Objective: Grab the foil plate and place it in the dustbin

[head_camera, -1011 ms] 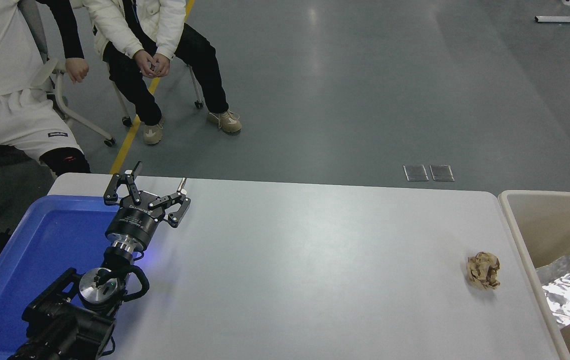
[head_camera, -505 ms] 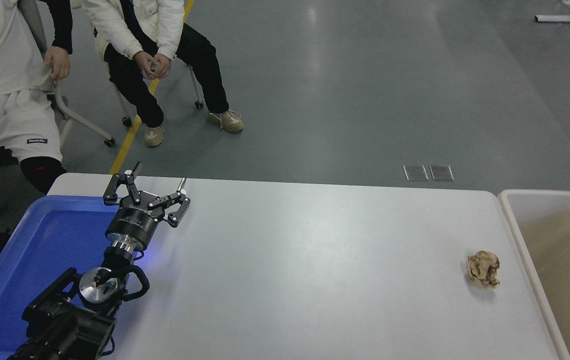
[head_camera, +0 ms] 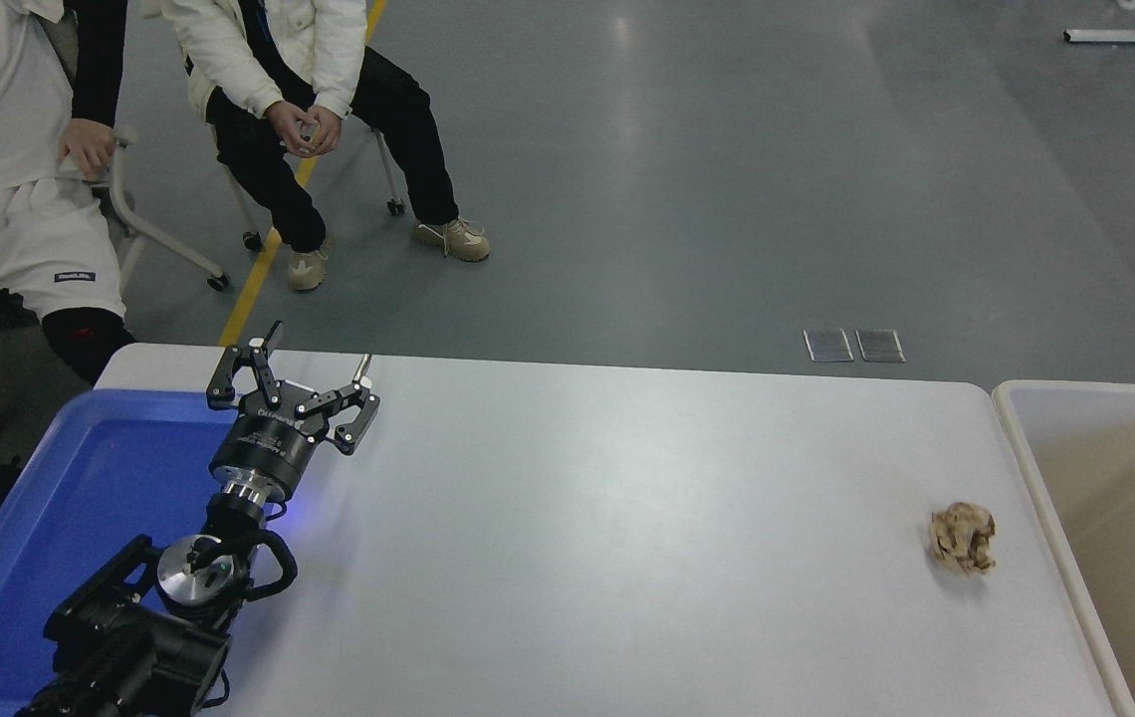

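One left gripper (head_camera: 317, 360), fingers spread, parked over one blue tray (head_camera: 50, 498) at lower left. One brown paper ball (head_camera: 963, 538) on the table (head_camera: 627, 518) near one beige dustbin (head_camera: 1035, 468). Foil plate unseen. Two people seated beyond.

Tabletop (head_camera: 627, 518): smooth, matt white, faint sheen. Left hand (head_camera: 314, 366): black matt links with bare metal tips, polished metal disc behind on the arm. Blue tray (head_camera: 80, 478) beneath it: glossy plastic. Far right of hand, paper ball (head_camera: 963, 538): crumpled, rough brown; dustbin (head_camera: 1035, 468): smooth beige plastic.
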Motion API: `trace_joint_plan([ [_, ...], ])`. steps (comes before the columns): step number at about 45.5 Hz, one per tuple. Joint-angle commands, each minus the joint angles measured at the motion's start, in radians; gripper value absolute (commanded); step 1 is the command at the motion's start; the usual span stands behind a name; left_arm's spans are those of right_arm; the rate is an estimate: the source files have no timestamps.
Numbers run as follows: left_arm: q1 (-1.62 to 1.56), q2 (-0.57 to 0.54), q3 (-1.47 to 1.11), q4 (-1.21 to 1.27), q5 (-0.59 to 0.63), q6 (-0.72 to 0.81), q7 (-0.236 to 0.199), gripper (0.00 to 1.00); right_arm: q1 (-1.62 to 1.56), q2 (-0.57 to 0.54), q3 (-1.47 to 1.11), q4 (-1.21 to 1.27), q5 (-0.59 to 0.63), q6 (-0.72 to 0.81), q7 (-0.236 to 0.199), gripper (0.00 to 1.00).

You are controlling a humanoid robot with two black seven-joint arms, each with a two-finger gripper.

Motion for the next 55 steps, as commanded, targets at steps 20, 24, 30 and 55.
trace_joint_plan([
  [20, 0.000, 0.000, 0.000, 0.000, 0.000, 0.000, -0.001, 0.99, 0.541, 0.358, -0.495, 0.430, -0.003, 0.404, -0.001, 1.00],
  [24, 0.000, 0.000, 0.000, 0.000, 0.000, 0.000, -0.001, 0.99, 0.576, 0.375, -0.531, 0.458, -0.010, 0.476, -0.001, 1.00],
  [30, 0.000, 0.000, 0.000, 0.000, 0.000, 0.001, -0.001, 0.99, 0.611, 0.401, -0.587, 0.516, -0.010, 0.493, -0.001, 1.00],
  [55, 0.000, 0.000, 0.000, 0.000, 0.000, 0.000, -0.001, 0.99, 0.657, 0.407, -0.600, 0.713, -0.009, 0.493, -0.001, 1.00],
])
